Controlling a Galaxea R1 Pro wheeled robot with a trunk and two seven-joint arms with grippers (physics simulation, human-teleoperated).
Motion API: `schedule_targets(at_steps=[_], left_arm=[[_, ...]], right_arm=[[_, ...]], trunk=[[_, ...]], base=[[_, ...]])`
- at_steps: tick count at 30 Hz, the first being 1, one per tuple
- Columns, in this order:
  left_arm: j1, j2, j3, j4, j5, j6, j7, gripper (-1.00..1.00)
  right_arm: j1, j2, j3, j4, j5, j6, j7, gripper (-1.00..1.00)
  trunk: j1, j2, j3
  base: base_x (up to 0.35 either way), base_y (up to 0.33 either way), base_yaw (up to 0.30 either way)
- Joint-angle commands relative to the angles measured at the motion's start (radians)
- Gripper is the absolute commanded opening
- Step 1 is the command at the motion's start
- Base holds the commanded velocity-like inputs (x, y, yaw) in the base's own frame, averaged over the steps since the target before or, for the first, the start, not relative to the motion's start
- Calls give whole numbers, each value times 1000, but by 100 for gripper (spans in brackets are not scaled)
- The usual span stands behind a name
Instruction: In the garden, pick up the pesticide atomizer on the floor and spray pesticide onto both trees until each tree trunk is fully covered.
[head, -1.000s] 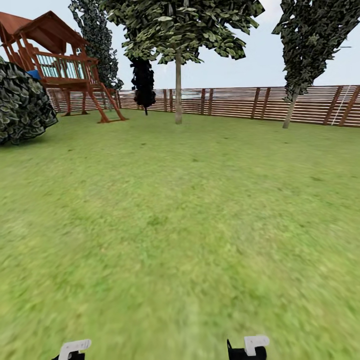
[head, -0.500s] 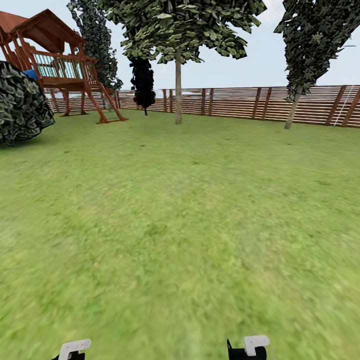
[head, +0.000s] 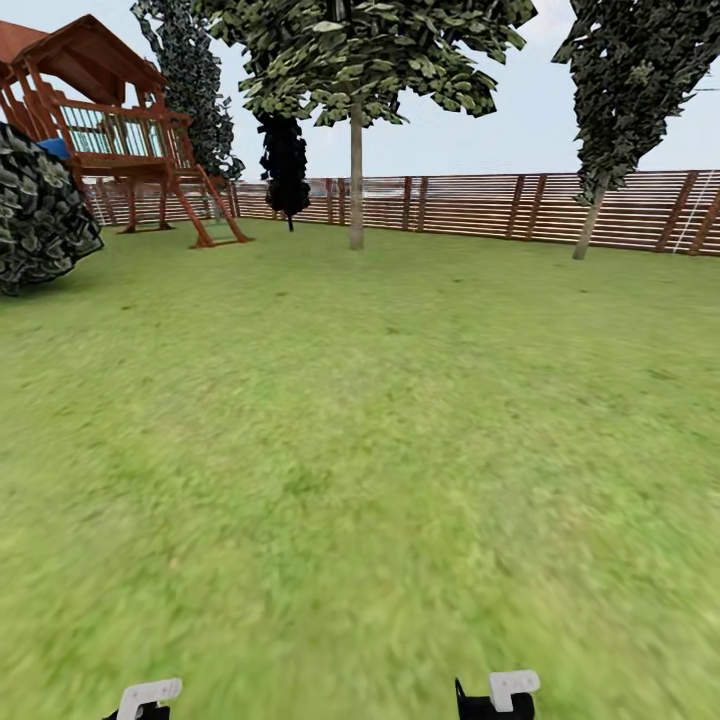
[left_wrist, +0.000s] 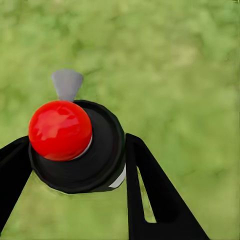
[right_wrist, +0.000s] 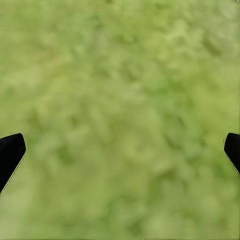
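Whole head view shifted a little since a second ago: shrub (head: 40, 215) at left edge slid further left, slanted trunk (head: 590, 222) at upper right edged rightward, straight trunk (head: 356, 175) at upper centre barely moved. Camera motion, then, not the plants; most likely the base rolling forward over the lawn (head: 360, 450) toward the trees. Grippers unchanged at the bottom edge of the frame.

Pesticide atomizer (left_wrist: 75, 145) already off the floor, pinched between the dark fingers (left_wrist: 155, 200) of the left gripper (left_wrist: 75, 170) in the left wrist view: glossy red ball top, round black-green shoulder below it, small grey nozzle poking out beyond. Right gripper (right_wrist: 120, 150) spread wide, black fingertips at the two side edges of its view, nothing but blurred grass between. In the head view, just white-and-black tips of left gripper (head: 148, 698) and right gripper (head: 500, 695) at lower left and lower right.

Pick-up done, judging by that; spraying not begun, both trunks well apart from the robot and no whitish specks visible on them.

Trunk at upper centre: smooth, pale, upright cylinder under a blocky dark-green crown (head: 365, 50). The other: thinner-looking, leaning. Fence (head: 500, 205) of brown horizontal slats behind; red-brown wooden play frame (head: 120, 130) at upper left. Grass soft, mottled, blurred toward the bottom.
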Motion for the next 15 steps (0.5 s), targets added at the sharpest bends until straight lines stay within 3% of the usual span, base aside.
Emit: schedule_targets(at_steps=[1,15], left_arm=[[-1,0,9,1,-9,-3,-4,-100],[-1,2,10,1,-9,-2,-4,-100]], right_arm=[[-1,0,-3,1,11,-2,-8,100],[-1,0,-3,1,11,-2,-6,100]], trunk=[[0,0,-1],[0,0,-1]], base=[[342,0,0],[342,0,0]])
